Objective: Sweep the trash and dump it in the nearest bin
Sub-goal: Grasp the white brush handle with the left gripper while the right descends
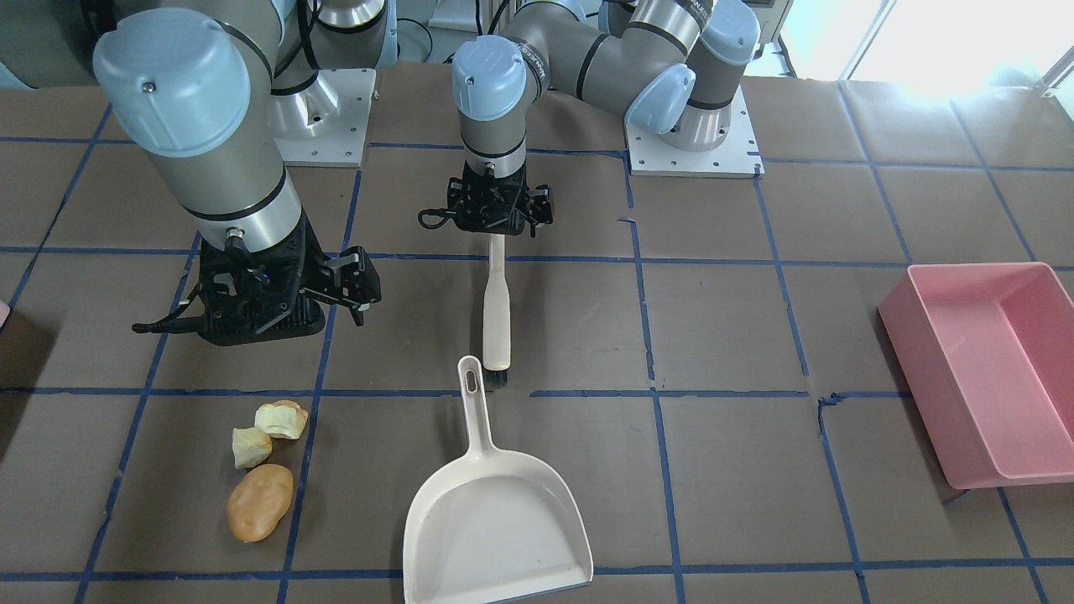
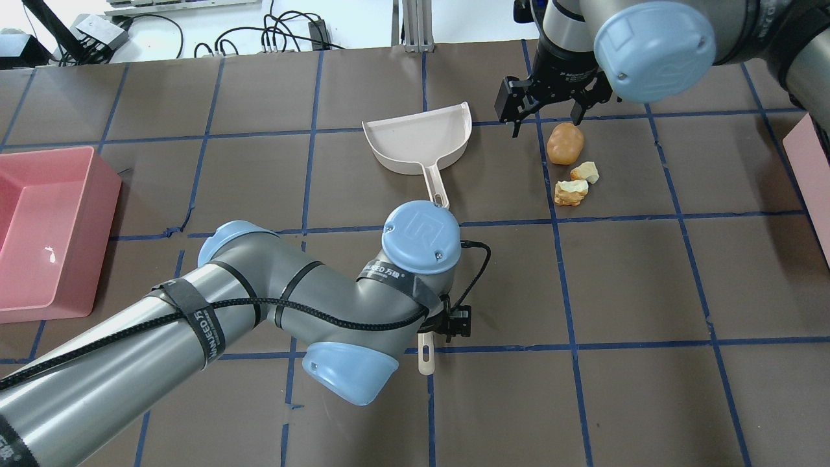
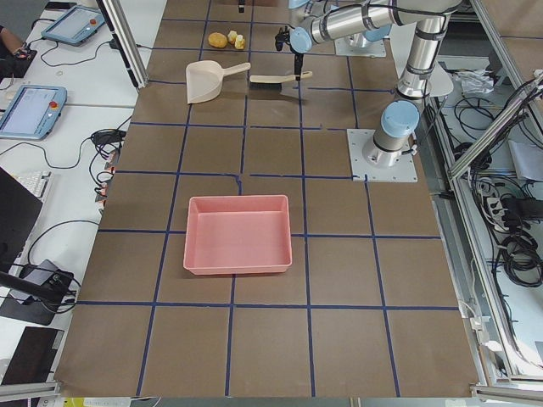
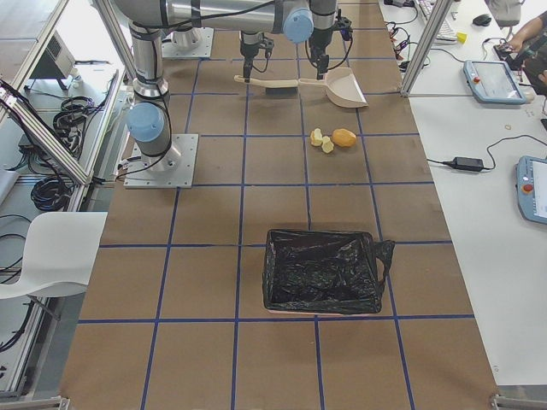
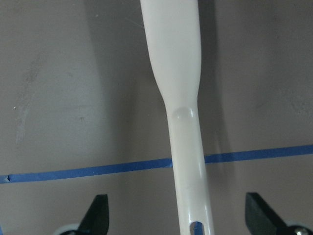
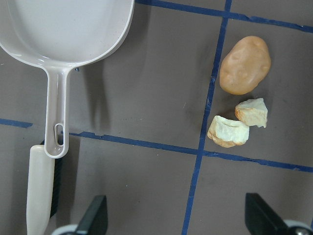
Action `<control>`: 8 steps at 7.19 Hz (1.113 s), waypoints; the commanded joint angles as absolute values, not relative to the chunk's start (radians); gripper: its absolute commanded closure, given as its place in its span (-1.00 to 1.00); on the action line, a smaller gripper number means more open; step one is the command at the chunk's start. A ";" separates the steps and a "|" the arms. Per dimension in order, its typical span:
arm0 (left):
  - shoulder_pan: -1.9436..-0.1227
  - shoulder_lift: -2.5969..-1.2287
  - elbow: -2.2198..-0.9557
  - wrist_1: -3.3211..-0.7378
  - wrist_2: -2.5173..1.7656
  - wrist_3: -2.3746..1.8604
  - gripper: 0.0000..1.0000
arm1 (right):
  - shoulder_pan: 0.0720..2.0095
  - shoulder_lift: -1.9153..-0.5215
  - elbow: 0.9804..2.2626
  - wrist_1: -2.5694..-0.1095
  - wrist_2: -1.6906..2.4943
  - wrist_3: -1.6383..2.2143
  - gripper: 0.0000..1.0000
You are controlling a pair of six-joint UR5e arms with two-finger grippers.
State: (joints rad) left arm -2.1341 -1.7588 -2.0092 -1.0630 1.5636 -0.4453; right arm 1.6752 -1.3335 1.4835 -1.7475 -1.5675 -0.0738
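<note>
The cream brush (image 1: 496, 310) lies on the table, its bristles by the end of the cream dustpan's (image 1: 495, 520) handle. My left gripper (image 5: 178, 218) is open, low over the brush handle (image 5: 176, 73), with one finger on each side and not touching it. My right gripper (image 6: 178, 220) is open and empty, held above the table near the trash: an orange potato-like lump (image 6: 244, 65) and two pale chunks (image 6: 227, 131). The trash lies beside the dustpan (image 2: 418, 139). Only a pale pink corner of the bin (image 1: 2, 315) shows at the view's edge; in the exterior right view it (image 4: 320, 273) is lined with a black bag.
A large pink rectangular tub (image 1: 982, 369) stands on my left side of the table, far from the trash; it also shows in the overhead view (image 2: 45, 233). The table is brown with blue tape lines. The arm bases (image 1: 692, 147) sit at the table's back edge.
</note>
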 commanded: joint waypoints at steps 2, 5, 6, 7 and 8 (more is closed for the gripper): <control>-2.154 -1.786 -2.016 -1.055 1.526 -0.439 -0.86 | 1.703 -1.324 1.506 -1.801 -1.568 -0.103 -1.00; -2.154 -1.786 -2.017 -1.055 1.535 -0.442 -0.73 | 1.701 -1.313 1.508 -1.798 -1.569 -0.101 -1.00; -2.154 -1.786 -2.017 -1.046 1.536 -0.440 -0.41 | 1.701 -1.312 1.508 -1.798 -1.568 -0.101 -1.00; -2.154 -1.786 -2.017 -1.042 1.537 -0.439 -0.23 | 1.703 -1.312 1.509 -1.799 -1.568 -0.103 -1.00; -2.154 -1.786 -2.019 -1.042 1.537 -0.440 -0.10 | 1.703 -1.312 1.509 -1.799 -1.568 -0.103 -1.00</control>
